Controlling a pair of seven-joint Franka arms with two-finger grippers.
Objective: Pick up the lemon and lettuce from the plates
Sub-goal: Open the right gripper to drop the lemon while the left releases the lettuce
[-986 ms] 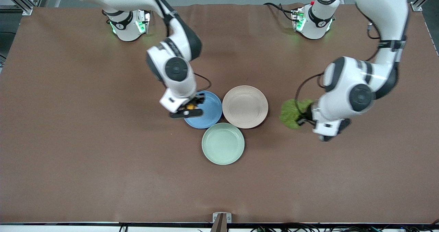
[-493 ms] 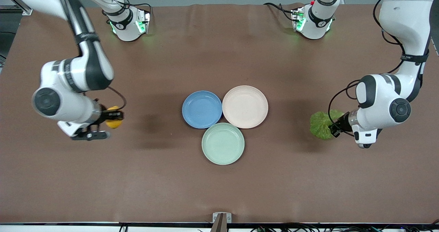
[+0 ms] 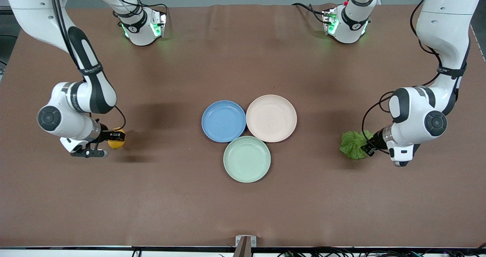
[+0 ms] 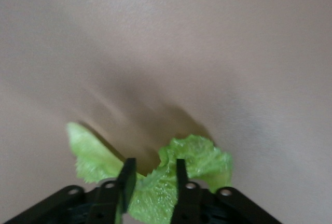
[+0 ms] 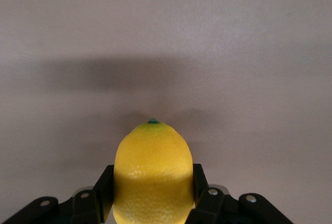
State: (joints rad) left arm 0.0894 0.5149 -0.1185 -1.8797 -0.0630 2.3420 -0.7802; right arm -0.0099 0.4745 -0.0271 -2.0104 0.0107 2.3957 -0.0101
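My right gripper [image 3: 112, 140] is shut on the yellow lemon [image 3: 115, 143], low over the brown table toward the right arm's end; in the right wrist view the lemon [image 5: 153, 172] sits between the black fingers [image 5: 104, 190]. My left gripper [image 3: 367, 147] is opening to let go of the green lettuce [image 3: 353, 144], low over the table toward the left arm's end; the left wrist view shows the leaf [image 4: 171, 182] still between the fingers [image 4: 126, 180]. The blue plate [image 3: 223, 120] and the beige-pink plate [image 3: 271, 118] lie side by side mid-table with nothing in them.
A pale mint-green plate [image 3: 246, 158] lies just nearer the front camera than the other two, touching both. The brown table mat [image 3: 243, 211] stretches wide on every side of the plates.
My right gripper carried the lemon off the blue plate to the right arm's end and lowered it. My left gripper carried the lettuce farther toward the left arm's end and lowered it.
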